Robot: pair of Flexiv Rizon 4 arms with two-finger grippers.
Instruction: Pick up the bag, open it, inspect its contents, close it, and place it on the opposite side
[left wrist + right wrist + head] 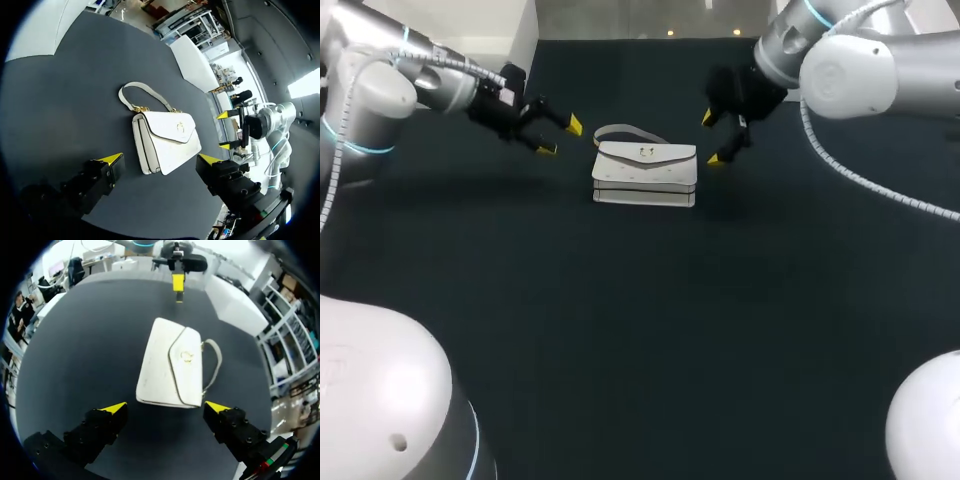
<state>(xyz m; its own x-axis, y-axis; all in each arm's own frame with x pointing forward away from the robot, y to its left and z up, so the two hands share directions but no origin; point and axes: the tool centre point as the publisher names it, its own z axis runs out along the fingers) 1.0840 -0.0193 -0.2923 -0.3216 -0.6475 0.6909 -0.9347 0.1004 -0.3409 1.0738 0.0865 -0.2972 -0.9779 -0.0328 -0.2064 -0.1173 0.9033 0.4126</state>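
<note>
Left fingers (574, 125) and right fingers (716, 158) stand apart, flanking the closed white bag (645, 173) on the dark table (640, 330)

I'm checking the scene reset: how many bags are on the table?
1. The white bag lies on the table between the left gripper and the right gripper, touched by neither. No other shows in any view.

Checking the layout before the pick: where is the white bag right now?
In the head view the white bag lies on the dark table, far middle, between the open left gripper and right gripper, touching neither.
</note>
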